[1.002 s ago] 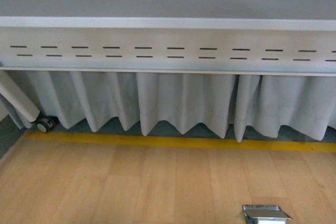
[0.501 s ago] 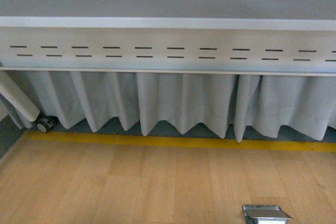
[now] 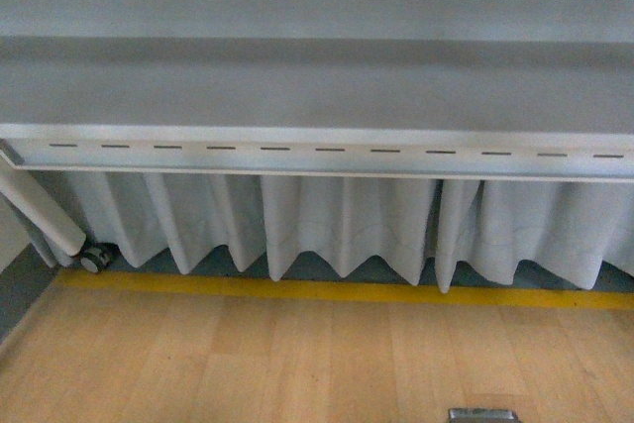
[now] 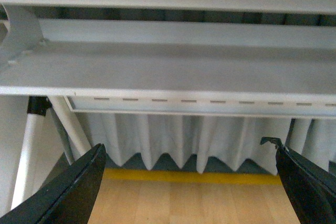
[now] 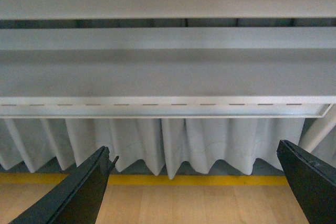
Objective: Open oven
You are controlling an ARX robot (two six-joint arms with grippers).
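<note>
Searching for the oven: we find it in no view, so its direction from either arm and its door's long axis cannot be told | left fingers spread apart, empty | right fingers spread apart, empty | ahead only grey slotted rail, pleated curtain, wooden floor | we judge neither arm nearer
</note>
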